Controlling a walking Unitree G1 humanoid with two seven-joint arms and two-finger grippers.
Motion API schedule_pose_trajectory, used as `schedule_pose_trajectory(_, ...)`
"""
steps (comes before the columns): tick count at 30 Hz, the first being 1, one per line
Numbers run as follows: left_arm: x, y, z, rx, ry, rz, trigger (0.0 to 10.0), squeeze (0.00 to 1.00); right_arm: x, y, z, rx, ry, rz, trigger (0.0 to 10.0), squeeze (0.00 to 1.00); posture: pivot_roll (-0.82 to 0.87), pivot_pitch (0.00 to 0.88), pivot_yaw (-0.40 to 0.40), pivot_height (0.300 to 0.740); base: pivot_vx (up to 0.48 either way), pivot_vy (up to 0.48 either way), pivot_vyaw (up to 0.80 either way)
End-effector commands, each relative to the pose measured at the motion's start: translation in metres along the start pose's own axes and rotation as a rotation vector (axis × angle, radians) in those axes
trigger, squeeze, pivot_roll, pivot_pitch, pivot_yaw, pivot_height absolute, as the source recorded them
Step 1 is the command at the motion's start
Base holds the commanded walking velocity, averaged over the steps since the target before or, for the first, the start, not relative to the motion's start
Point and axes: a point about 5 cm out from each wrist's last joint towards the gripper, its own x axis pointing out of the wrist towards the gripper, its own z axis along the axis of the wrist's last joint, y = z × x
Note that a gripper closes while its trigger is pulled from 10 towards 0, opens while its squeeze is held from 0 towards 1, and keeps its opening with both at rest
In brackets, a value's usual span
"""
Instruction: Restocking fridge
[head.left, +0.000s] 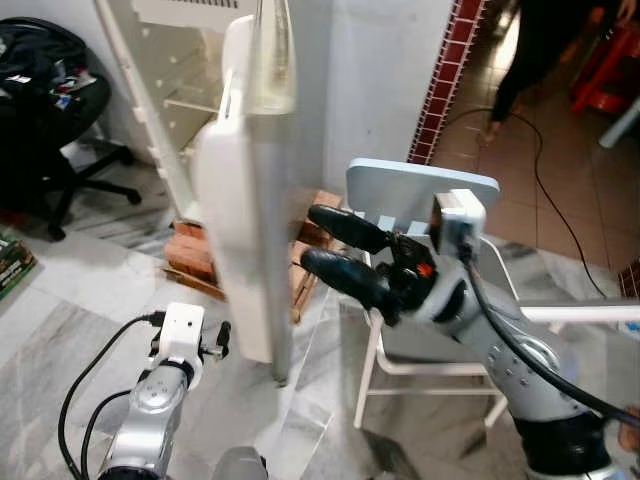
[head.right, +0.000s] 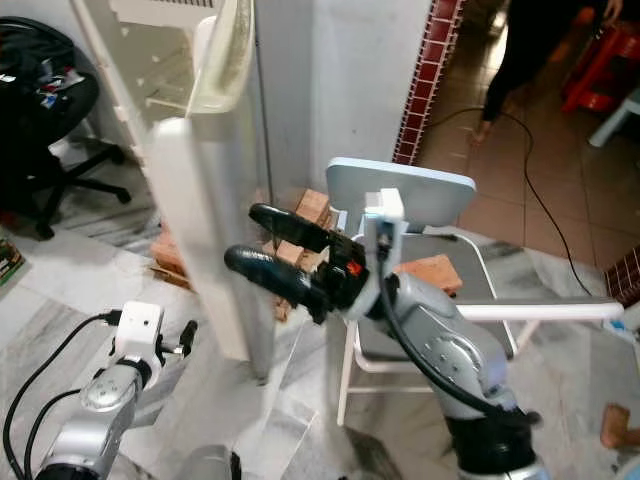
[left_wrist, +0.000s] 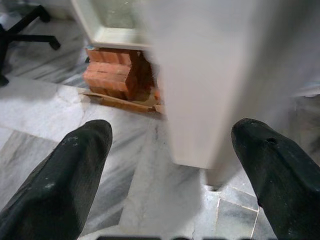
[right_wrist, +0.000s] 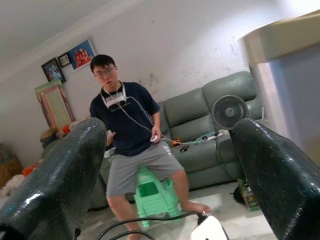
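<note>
The white fridge door (head.left: 240, 200) stands open, its edge towards me, and the fridge's inside shelves (head.left: 170, 80) show behind it at upper left. My right gripper (head.left: 314, 240) is open, its two black fingers spread one above the other just right of the door's edge with nothing between them. In the right wrist view the door's edge (right_wrist: 295, 75) lies beside one finger. My left gripper (left_wrist: 170, 135) is open and low, pointing at the door's bottom corner (left_wrist: 200, 125) and the floor.
Red bricks (head.left: 195, 255) prop the fridge off the marble floor. A white plastic chair (head.left: 420, 185) stands right behind my right arm, with a brick (head.right: 430, 272) on its seat. At far left is a black office chair (head.left: 50, 100). A person (head.left: 540, 50) stands at upper right; another person (right_wrist: 130, 135) sits on a green stool.
</note>
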Motion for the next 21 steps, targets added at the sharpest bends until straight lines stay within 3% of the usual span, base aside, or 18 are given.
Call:
schedule_pose_trajectory(1,0.000,0.003,-0.001,0.017,0.009,-0.007,10.0,0.00,-0.010,-0.006,0.000,0.020,-0.016,-0.043,10.0,0.00,0.11,0.000,-0.021,0.740,0.000,0.000,0.00)
schedule_pose_trajectory(2,0.001,0.002,0.001,0.028,0.011,-0.020,10.0,0.00,-0.019,-0.016,-0.006,0.021,0.013,-0.117,10.0,0.00,0.10,0.000,-0.014,0.740,0.000,0.000,0.00)
schedule_pose_trajectory(5,0.002,0.001,0.001,0.039,0.013,-0.032,10.0,0.00,-0.023,-0.020,-0.011,0.036,0.041,-0.183,10.0,0.00,0.10,0.000,-0.010,0.740,0.000,0.000,0.00)
schedule_pose_trajectory(7,0.002,0.001,0.001,0.048,0.017,-0.037,10.0,0.00,-0.026,-0.029,-0.020,0.024,0.086,-0.294,10.0,0.00,0.11,0.000,-0.009,0.740,0.000,0.000,0.00)
schedule_pose_trajectory(9,0.002,0.001,0.002,0.046,0.016,-0.036,10.0,0.00,-0.029,-0.042,-0.031,-0.075,0.144,-0.427,10.0,0.00,0.11,0.000,-0.011,0.740,0.000,0.000,0.00)
schedule_pose_trajectory(10,0.002,0.001,0.002,0.046,0.016,-0.036,10.0,0.00,-0.029,-0.042,-0.031,-0.075,0.144,-0.427,10.0,0.00,0.11,0.000,-0.011,0.740,0.000,0.000,0.00)
schedule_pose_trajectory(12,0.003,0.008,0.003,0.015,0.005,0.017,10.0,0.00,-0.038,-0.063,-0.040,-0.160,0.185,-0.650,10.0,0.00,0.11,0.000,-0.019,0.740,0.000,0.000,0.00)
schedule_pose_trajectory(17,0.004,0.017,0.007,0.004,-0.012,0.068,10.0,0.00,-0.043,-0.073,-0.041,-0.212,0.176,-0.788,10.0,0.00,0.12,0.000,-0.023,0.740,0.000,0.000,0.00)
schedule_pose_trajectory(21,0.005,0.022,0.013,-0.007,-0.061,0.095,10.0,0.00,-0.051,-0.083,-0.043,-0.312,0.189,-0.980,10.0,0.00,0.11,0.000,-0.025,0.740,0.000,0.000,0.00)
